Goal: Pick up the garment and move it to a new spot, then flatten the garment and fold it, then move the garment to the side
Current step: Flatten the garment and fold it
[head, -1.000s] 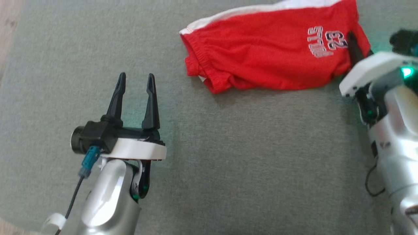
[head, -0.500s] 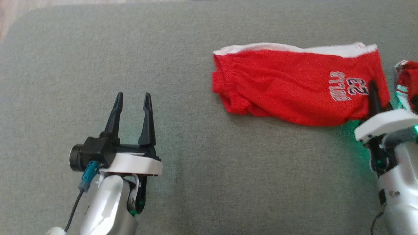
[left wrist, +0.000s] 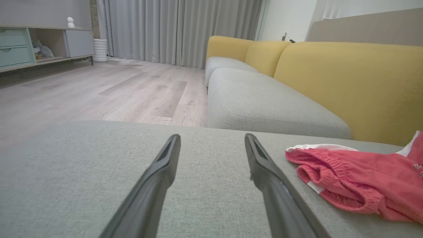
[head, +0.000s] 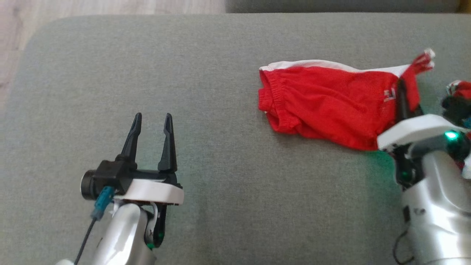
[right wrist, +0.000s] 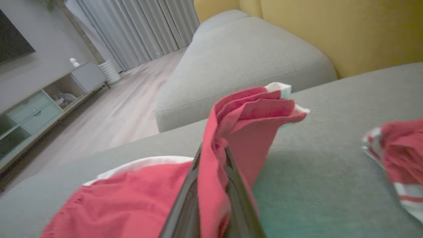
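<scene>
The grey cushion (head: pixel 220 184) is carrying everything, and the red garment (head: pixel 323 99) is lying on its far right part. The waistband end is resting flat while the opposite end is being lifted into a peak. Judging by that, the action is only just getting under way: most of the cloth is touching the cushion. The garment is looking doubled over along its length, with a white strip showing at its far edge. I cannot tell whether this is the first move to a new spot, a fold or the closing move to the side. If it is the first, flattening and folding are waiting; if it is a fold, the closing move is.

The right gripper (head: pixel 400 92) is pinching the garment's raised end, its fingers pressing tight together with red cloth between them. The left gripper (head: pixel 152 119) is hovering well to the left of the garment, fingers spread wide and holding nothing.

Just to the right of the garment, a second red-and-white cloth (head: pixel 460 90) is crowding the path sideways. A yellow sofa back (left wrist: pixel 347 82) is rising beyond the garment.
</scene>
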Robot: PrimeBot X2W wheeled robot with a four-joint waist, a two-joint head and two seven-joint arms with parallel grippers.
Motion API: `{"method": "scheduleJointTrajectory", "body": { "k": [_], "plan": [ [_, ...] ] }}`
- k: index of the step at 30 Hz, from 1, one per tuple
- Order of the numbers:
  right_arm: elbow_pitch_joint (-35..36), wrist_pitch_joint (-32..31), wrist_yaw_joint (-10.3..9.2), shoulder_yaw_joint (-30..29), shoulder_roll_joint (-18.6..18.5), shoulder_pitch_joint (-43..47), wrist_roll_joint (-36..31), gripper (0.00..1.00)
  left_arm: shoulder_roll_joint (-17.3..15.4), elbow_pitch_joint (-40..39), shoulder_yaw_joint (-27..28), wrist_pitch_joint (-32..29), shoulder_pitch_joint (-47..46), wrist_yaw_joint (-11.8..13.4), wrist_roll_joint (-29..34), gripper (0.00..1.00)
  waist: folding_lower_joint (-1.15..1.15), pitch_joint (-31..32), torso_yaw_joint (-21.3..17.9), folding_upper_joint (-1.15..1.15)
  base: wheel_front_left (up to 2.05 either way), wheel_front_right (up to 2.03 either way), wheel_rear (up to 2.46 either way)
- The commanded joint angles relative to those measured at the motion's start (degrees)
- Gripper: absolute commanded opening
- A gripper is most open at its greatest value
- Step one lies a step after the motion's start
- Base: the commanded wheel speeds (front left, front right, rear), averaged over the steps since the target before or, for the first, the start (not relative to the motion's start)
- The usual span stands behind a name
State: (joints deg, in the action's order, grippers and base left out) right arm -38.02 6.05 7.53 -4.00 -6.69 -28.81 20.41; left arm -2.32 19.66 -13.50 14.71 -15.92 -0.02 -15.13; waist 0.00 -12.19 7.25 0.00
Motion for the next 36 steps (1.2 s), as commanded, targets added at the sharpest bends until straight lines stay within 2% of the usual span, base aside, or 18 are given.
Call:
{"method": "scheduleJointTrajectory", "body": {
  "k": [1, 6, 7, 19, 27, 28, 29, 33, 36],
  "plan": [
    [2.6, 0.0, -0.04, 2.2, 1.1, -2.8, -0.1, 0.00, -0.6, -1.6, 1.7, 0.3, -0.1, 0.0, -0.9, 1.00, 0.00, 0.9, 0.9, 0.00, 0.00, 0.00, 0.00],
    [2.7, -1.2, -0.04, 6.8, 3.2, -4.5, 2.5, 0.00, -0.6, -2.5, 1.2, 0.3, 0.5, 0.0, -3.7, 1.00, 0.00, 2.6, 3.1, 0.00, 0.00, 0.00, 0.00],
    [1.8, -1.1, -0.04, 9.2, 3.5, -5.2, 2.9, 0.00, -0.6, -2.8, 1.0, 0.3, 0.7, 0.2, -4.1, 1.00, 0.00, 3.0, 4.0, 0.00, 0.00, 0.00, 0.00],
    [-5.7, 2.7, -0.04, 25.3, 3.8, -8.5, 13.5, 0.00, -0.6, -2.0, -0.3, 0.3, 1.0, 1.2, -5.6, 1.00, 0.00, 3.4, 9.0, 0.00, 0.00, 0.00, 0.00],
    [-12.8, 3.0, -0.04, 35.6, 3.8, -10.0, 13.0, 0.00, -0.6, -1.5, 0.0, 0.3, 0.6, 1.2, -5.0, 1.00, 0.00, 2.8, 9.2, 0.00, 0.00, 0.00, 0.00],
    [-13.5, 3.1, -0.04, 36.9, 3.8, -10.2, 12.5, 0.63, -0.6, -1.4, 0.0, 0.3, 0.5, 1.2, -5.0, 1.00, 0.00, 2.8, 8.9, 0.00, 0.00, 0.00, 0.00],
    [-14.0, 3.6, -0.04, 37.8, 3.8, -10.3, 12.4, 1.00, -0.6, -1.4, 0.1, 0.3, 0.4, 1.2, -4.9, 1.00, 0.00, 2.8, 8.6, 0.00, 0.00, 0.00, 0.00],
    [-14.0, 5.1, -0.04, 42.5, 3.8, -10.3, 12.6, 1.00, -0.6, -1.4, 0.4, 0.3, -0.1, 0.8, -4.4, 1.00, 0.00, 3.1, 7.0, 0.00, 0.00, 0.00, 0.00],
    [-13.6, 7.1, -0.04, 43.7, 3.8, -10.7, 12.3, 1.00, -0.6, -1.8, 1.0, 0.3, -0.3, 0.6, -4.1, 1.00, 0.00, 3.9, 5.2, 0.00, 0.00, 0.00, 0.00]
  ]
}}
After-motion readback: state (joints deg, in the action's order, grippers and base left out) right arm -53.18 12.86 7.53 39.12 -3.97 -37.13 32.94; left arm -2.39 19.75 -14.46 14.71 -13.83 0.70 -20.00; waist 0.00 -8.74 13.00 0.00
